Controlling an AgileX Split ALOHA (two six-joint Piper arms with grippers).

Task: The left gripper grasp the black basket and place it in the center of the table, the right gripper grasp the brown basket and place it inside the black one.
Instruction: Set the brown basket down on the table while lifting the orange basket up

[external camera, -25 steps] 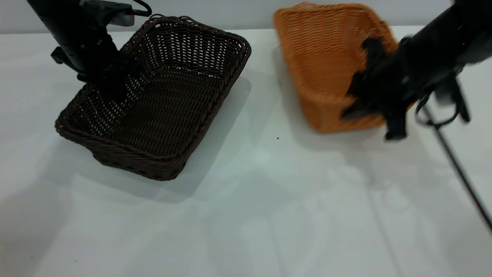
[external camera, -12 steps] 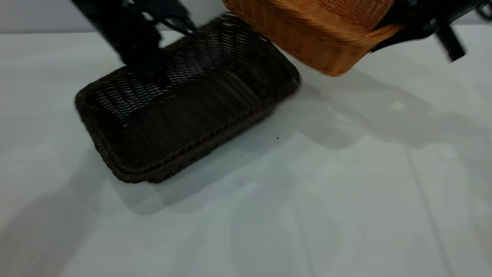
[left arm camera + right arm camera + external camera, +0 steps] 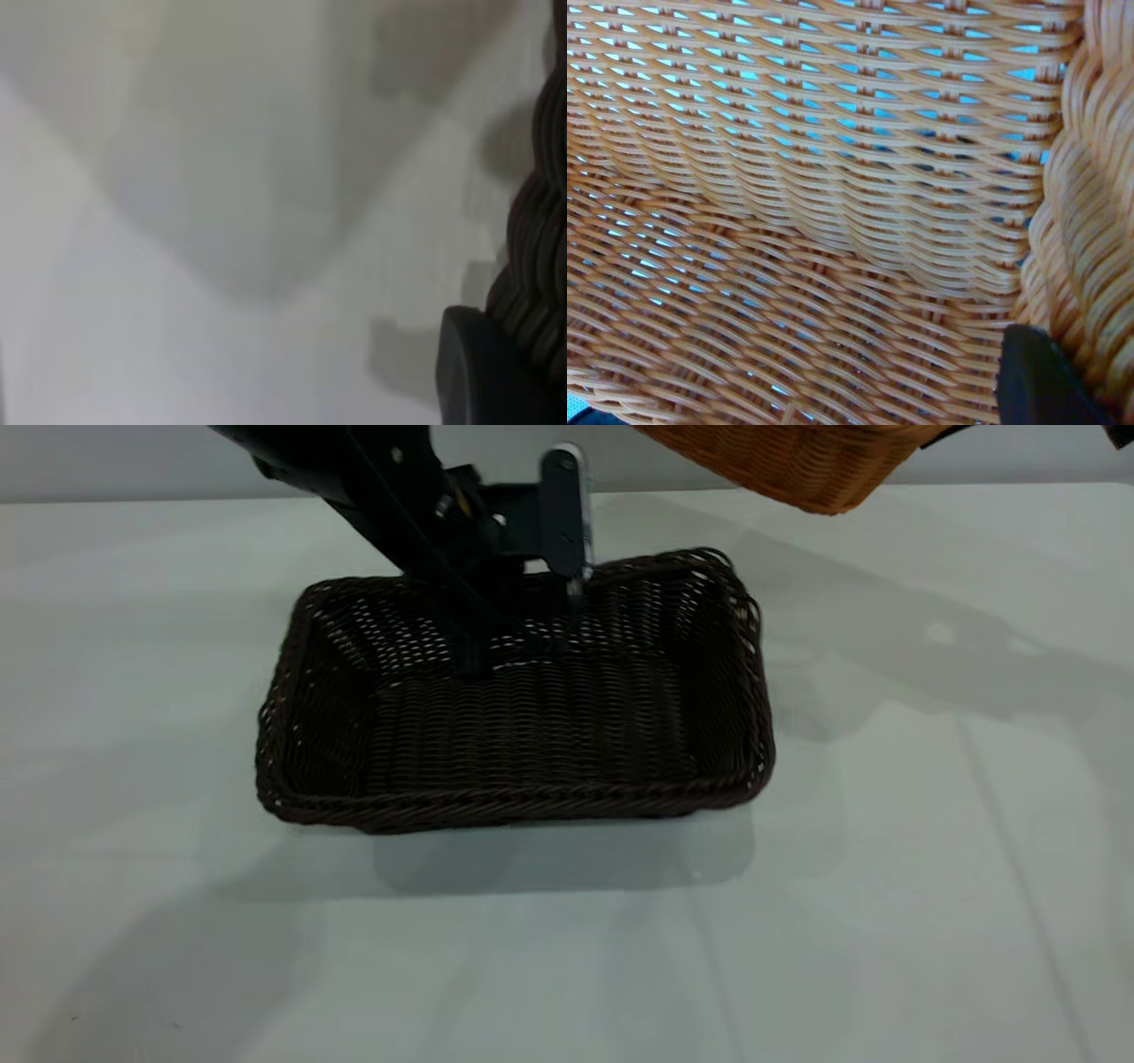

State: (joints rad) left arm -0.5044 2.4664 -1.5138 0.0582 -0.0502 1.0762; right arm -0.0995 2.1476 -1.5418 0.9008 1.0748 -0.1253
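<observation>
1. Black basket (image 3: pixel 523 717) sits flat on the worktop (image 3: pixel 886 868), about at its centre in the exterior view, long side toward the camera.
2. Left claw (image 3: pixel 496 593) comes in from 11 o'clock and is clamped on the black basket's far rim at 12 o'clock. In the left wrist view one dark fingertip (image 3: pixel 478 372) presses the braided rim (image 3: pixel 536 257), with pale worktop beyond.
3. Brown basket (image 3: pixel 797 460) hangs in the air at 1 o'clock, clear of the worktop and well apart from the black basket; only its lower part shows.
4. Right claw is out of the exterior view. In the right wrist view one dark fingertip (image 3: pixel 1041 381) lies against the brown basket's braided rim (image 3: pixel 1090 230), so the claw grips it.
</observation>
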